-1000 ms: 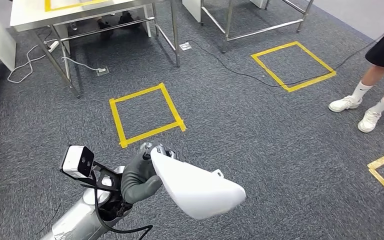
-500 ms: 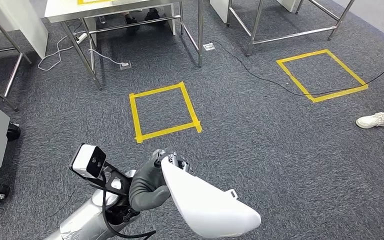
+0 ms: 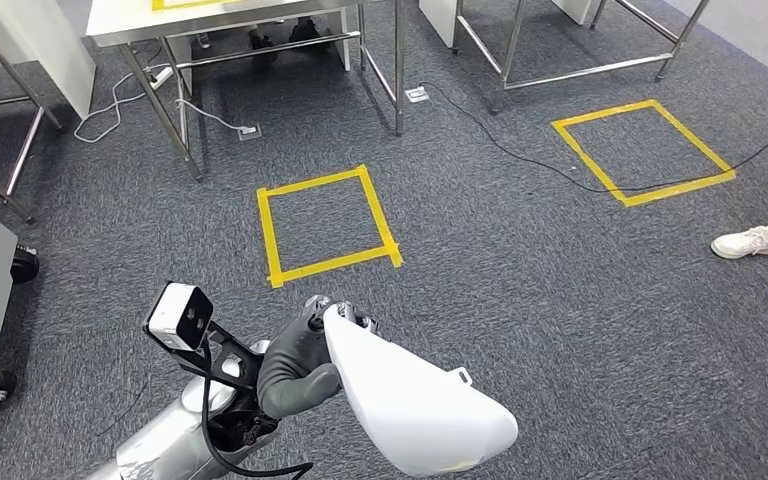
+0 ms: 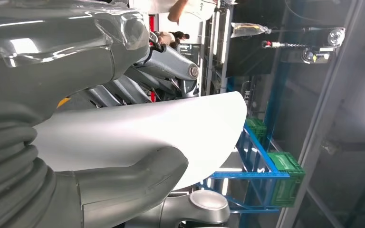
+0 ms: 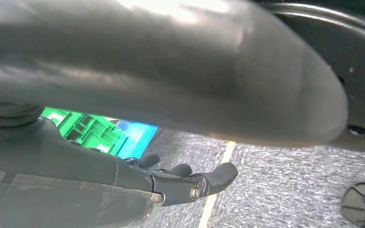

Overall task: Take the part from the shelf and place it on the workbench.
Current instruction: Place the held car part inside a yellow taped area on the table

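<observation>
The left hand [image 3: 295,365] grips one end of the smooth white curved plastic part [image 3: 415,405]; the long overhang beyond it could lever loose mid-walk.

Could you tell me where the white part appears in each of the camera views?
Head view: white part low centre, gripped by the left hand.
Left wrist view: it spans the middle, under the thumb.
Right wrist view: absent; right hand hangs empty.
Shared landmark: the left hand.

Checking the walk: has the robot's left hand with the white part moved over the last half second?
No. The left hand and part sit about where they were relative to the yellow tape square, with only a slight shift.
</observation>
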You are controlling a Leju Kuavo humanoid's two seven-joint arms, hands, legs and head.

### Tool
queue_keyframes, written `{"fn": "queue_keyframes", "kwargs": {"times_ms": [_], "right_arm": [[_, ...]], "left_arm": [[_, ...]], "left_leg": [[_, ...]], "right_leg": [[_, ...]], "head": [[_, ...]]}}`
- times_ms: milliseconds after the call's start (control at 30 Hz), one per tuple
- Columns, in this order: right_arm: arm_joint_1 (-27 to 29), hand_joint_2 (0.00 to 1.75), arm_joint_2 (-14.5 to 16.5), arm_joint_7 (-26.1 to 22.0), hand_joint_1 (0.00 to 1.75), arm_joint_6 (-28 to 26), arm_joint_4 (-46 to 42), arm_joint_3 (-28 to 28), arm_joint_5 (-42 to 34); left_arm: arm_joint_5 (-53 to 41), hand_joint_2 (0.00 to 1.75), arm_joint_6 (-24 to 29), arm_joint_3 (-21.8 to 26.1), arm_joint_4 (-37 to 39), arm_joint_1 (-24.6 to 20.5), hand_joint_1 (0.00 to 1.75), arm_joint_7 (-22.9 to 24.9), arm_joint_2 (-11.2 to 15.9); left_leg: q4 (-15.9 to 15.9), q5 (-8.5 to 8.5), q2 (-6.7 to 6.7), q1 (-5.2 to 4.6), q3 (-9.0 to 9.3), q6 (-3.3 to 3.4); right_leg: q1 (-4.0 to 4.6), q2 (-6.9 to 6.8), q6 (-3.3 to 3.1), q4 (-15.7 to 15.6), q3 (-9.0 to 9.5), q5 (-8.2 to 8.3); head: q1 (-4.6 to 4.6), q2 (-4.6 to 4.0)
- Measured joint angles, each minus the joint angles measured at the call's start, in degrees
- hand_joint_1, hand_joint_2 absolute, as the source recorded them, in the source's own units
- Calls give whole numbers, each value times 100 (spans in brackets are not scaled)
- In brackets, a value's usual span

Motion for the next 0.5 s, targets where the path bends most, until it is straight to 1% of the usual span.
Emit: {"fn": "queue_keyframes", "kwargs": {"times_ms": [67,100,133,167,200,233,267,300,333,367,400,433,500], "right_arm": [[2,0,-9,-8,0,1,-2,-2,8],[2,0,-16,-13,0,1,-2,-2,13],[4,0,-26,-14,0,2,-2,-3,21],[6,0,-35,-15,0,2,-2,-3,30],[8,0,-43,-17,0,1,-2,-3,38],[11,0,-51,-20,0,0,-2,-3,48],[13,0,-61,-23,0,-3,-2,-3,55],[15,0,-69,-26,0,-8,-2,-3,60],[15,0,-77,-28,0,-12,-2,-3,64],[13,0,-84,-30,0,-16,-3,-3,68],[11,0,-87,-31,0,-18,-3,-3,73],[8,0,-90,-36,0,-18,-4,-3,78],[4,0,-93,-48,0,-18,-4,-3,84]], "left_arm": [[9,175,6,-2,-11,0,175,2,8],[16,175,7,-3,-17,-5,175,2,7],[20,175,8,-5,-19,-4,175,2,6],[25,175,8,-8,-20,0,175,2,8],[27,175,8,-11,-20,11,175,2,10],[26,175,9,-14,-20,24,175,3,14],[26,175,9,-16,-20,31,175,3,19],[25,175,11,-18,-20,34,175,3,21],[22,175,14,-19,-20,35,175,3,24],[12,175,20,-19,-20,34,175,3,26],[-3,175,30,-18,-21,33,175,3,29],[-23,175,40,-17,-22,32,175,2,32],[-70,175,58,-15,-24,32,175,1,40]], "left_leg": [[-139,77,-28,34,92,23],[-211,119,-39,56,139,38],[-255,148,-49,73,170,43],[-267,155,-62,72,173,54],[-265,156,-75,71,167,55],[-262,153,-90,70,164,53],[-255,149,-105,73,161,47],[-239,139,-123,81,160,32],[-208,120,-139,90,157,6],[-160,88,-153,86,144,-32],[-109,53,-163,79,127,-72],[-69,23,-169,67,109,-104],[-37,-6,-173,64,90,-138]], "right_leg": [[11,-17,40,43,-6,-37],[16,-9,41,210,-81,-123],[9,4,31,502,-224,-255],[1,18,25,889,-417,-414],[-9,26,33,1277,-618,-549],[-23,29,63,1525,-754,-612],[-38,30,112,1563,-786,-587],[-56,29,177,1352,-693,-472],[-80,29,244,957,-498,-308],[-92,31,284,549,-295,-164],[-103,38,277,233,-134,-58],[-102,45,241,58,-42,-7],[-88,56,128,18,-20,4]], "head": [[6,0],[11,0],[15,0],[16,0],[18,0],[18,0],[18,0],[19,0],[20,0],[21,0],[18,0],[16,0],[12,0]]}}
